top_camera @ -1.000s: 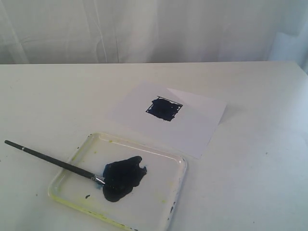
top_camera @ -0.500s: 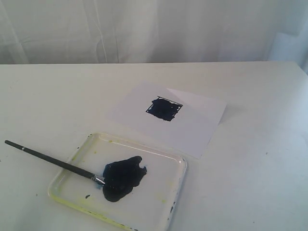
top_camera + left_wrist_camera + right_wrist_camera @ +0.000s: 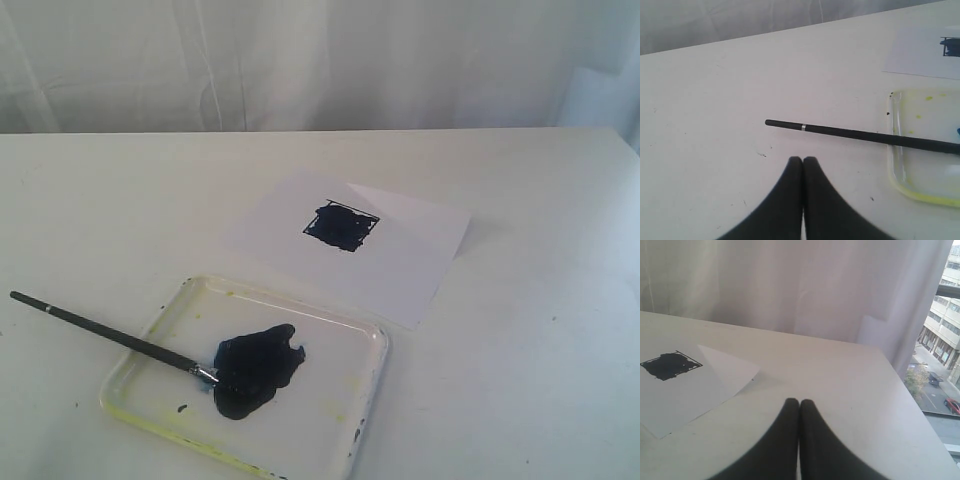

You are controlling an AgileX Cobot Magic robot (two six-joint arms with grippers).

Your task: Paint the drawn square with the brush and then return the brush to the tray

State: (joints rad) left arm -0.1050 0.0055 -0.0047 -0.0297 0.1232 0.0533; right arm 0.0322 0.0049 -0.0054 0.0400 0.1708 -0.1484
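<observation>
Both the left gripper (image 3: 803,159) and right gripper (image 3: 799,401) are being held shut, empty. The brush (image 3: 110,335) is being cradled in the tray (image 3: 335,385), handle overhanging toward ten o'clock; the filled square (image 3: 341,227) is lying at one o'clock. Both are best being parked clear of that handle.

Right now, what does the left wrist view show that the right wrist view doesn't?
Only the left wrist view shows the brush, its handle lying across the rim of the tray, and the shut left claw. Only the right wrist view shows the shut right claw and a window onto a street. Both show the drawn square, filled dark, on the paper sheet, the white table and the curtain.
</observation>
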